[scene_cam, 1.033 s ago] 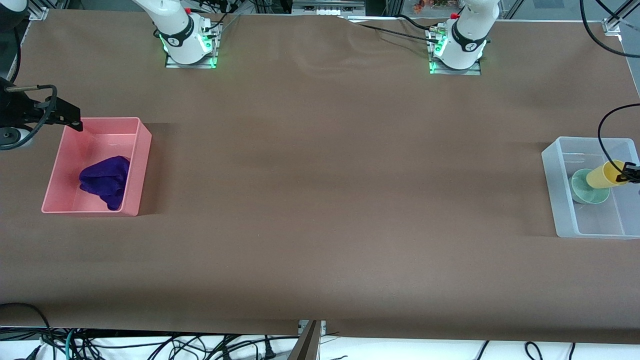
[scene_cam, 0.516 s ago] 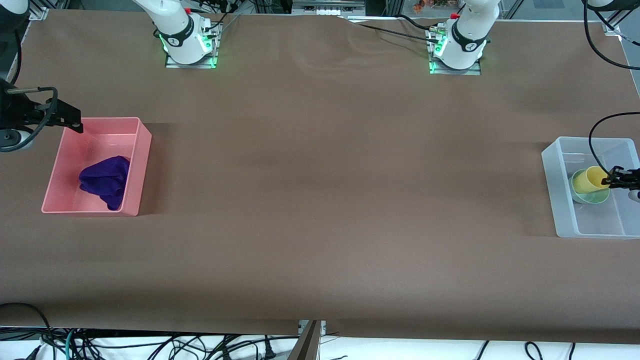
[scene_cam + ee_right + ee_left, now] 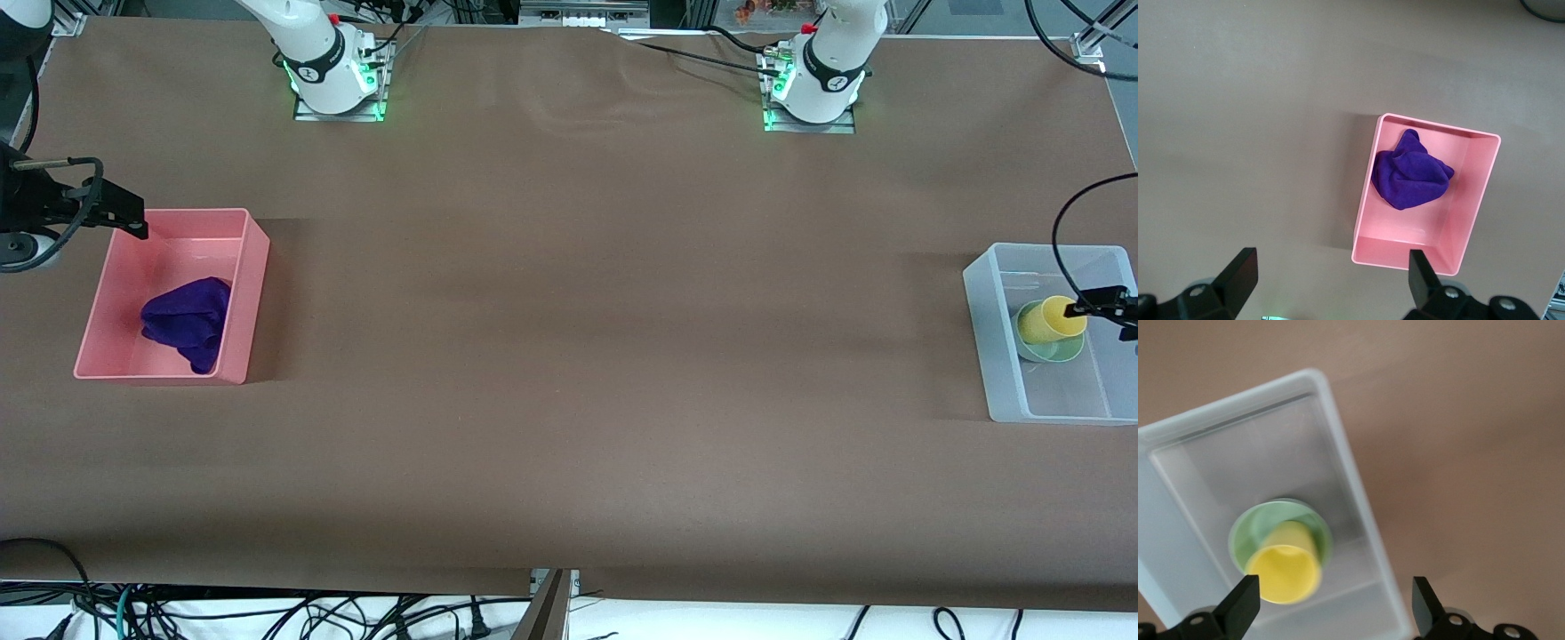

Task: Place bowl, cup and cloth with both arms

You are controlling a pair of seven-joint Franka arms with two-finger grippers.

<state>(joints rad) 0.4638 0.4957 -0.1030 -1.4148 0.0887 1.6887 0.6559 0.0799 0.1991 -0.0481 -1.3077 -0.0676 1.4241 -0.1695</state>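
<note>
My left gripper [image 3: 1331, 613] hangs over the clear bin [image 3: 982, 307] at the left arm's end of the table [image 3: 569, 356], jaws wide apart w/ nothing between them. In the left wrist view both fingertips [image 3: 1241, 603] frame the bin from above and touch nothing. The cup [image 3: 1051, 320] sits inside the bowl [image 3: 1058, 349], yellow mouth facing up and leaning a bit; the bowl rests on the bin floor, roughly mid-bin, close to the wall toward the table centre. The cup's rim shows clear in the left wrist view [image 3: 1285, 573] w/ the green bowl [image 3: 1248, 530] ringing it. In the front view one of my left fingers overlaps the cup's edge, but the wrist cam shows them apart. My right gripper [image 3: 1331, 287] is also spread open and empty, up in the air over the brown table just beside the pink bin [image 3: 253, 267], at that bin's corner nearest the robot bases, right arm's end of the table. The cloth [image 3: 188, 322] lies rumpled inside the pink bin, bunched in the half nearer the front cam and pressed toward the wall facing table centre; the rest of the pink floor is bare. The right wrist view gives the same: purple cloth [image 3: 1410, 172] in the pink bin [image 3: 1471, 200], my fingers well apart from it. The two bins are at separate ends of the table, well apart.
</note>
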